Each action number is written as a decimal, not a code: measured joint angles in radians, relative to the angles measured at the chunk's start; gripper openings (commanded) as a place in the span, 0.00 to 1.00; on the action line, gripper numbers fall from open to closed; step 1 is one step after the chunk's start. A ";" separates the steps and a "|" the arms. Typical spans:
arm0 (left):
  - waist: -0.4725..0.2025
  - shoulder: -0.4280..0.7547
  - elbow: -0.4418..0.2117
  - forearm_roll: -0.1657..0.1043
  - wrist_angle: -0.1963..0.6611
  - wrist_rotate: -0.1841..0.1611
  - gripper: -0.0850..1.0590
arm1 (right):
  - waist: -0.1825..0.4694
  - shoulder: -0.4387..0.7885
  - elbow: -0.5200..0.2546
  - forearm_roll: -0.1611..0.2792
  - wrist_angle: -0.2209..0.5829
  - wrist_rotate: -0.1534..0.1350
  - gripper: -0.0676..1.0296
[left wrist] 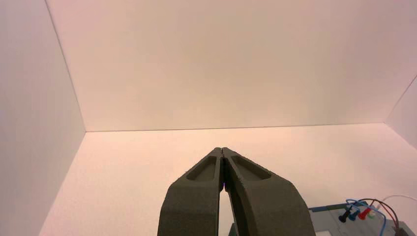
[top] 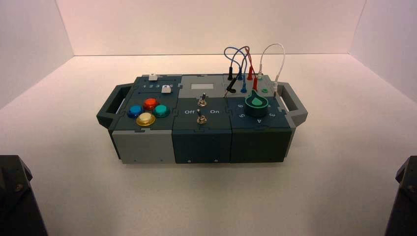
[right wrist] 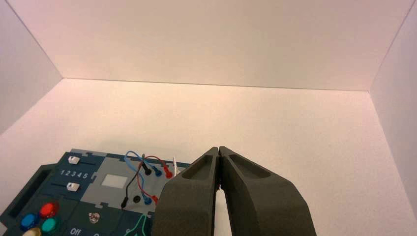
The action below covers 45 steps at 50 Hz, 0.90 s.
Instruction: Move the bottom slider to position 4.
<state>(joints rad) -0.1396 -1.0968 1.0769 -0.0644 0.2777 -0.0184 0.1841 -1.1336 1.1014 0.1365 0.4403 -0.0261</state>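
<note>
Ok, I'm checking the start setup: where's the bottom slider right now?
In the high view, the bottom slider sits on the box's left part, just below the number row, above the green button.

Table (top: 208, 196): unobstructed between box's near edge and both parked arms | Box (top: 201, 146), left half: low coloured buttons (top: 145, 118) before slider area, approach from above unobstructed | Middle: upright toggle switches (top: 201, 118) obstruct low sideways passage | Far right corner: looped wires (top: 246, 54) rise high, obstruct passage | Near right: raised green dial (top: 256, 104)
</note>
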 measured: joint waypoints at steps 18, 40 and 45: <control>0.000 0.002 0.000 0.002 0.005 0.000 0.05 | 0.000 0.002 -0.002 0.002 0.006 -0.002 0.04; -0.041 0.025 0.000 0.000 0.058 -0.002 0.05 | 0.149 0.103 -0.018 0.005 0.046 0.003 0.04; -0.077 0.038 -0.003 0.000 0.072 -0.003 0.05 | 0.187 0.153 -0.034 0.005 0.061 0.009 0.04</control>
<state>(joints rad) -0.2163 -1.0584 1.0738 -0.0644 0.3497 -0.0215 0.3712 -0.9802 1.0677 0.1411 0.5016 -0.0169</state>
